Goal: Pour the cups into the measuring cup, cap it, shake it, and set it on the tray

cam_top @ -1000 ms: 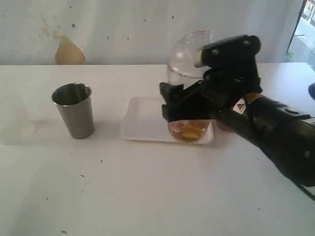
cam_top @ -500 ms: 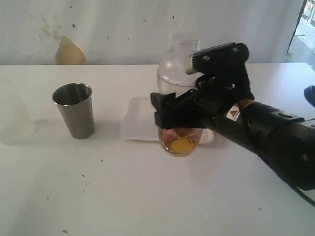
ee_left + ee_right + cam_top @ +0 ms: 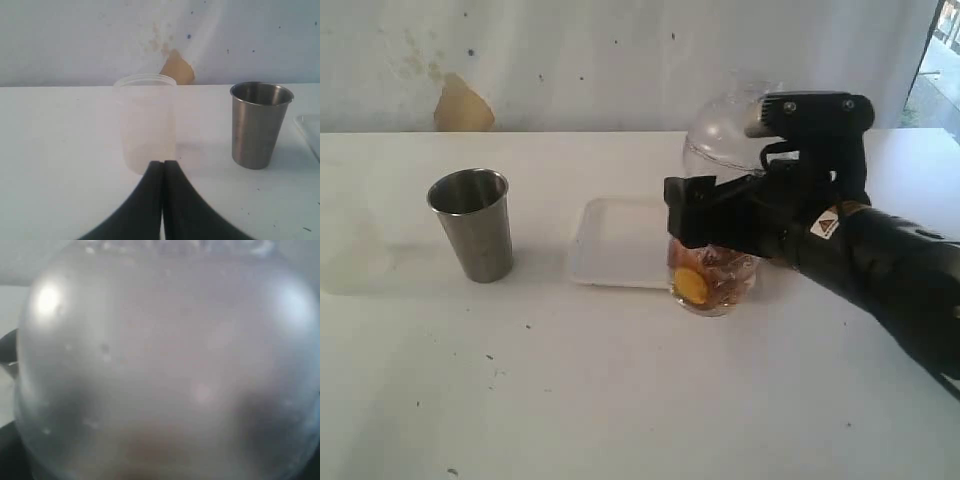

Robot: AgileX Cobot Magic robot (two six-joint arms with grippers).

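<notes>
Shaking looks in hand: the right end effector (image 3: 720,215) is clamped on the lidded measuring cup (image 3: 712,285) at the tray's (image 3: 610,250) four o'clock corner, the left end effector (image 3: 163,170) pinched together, so next comes setting it level toward ten o'clock.

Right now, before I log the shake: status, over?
Right gripper: jaws clamped on capped measuring cup, upright at near corner of tray. Left gripper: jaws shut, empty. Steel tumbler well clear.
</notes>
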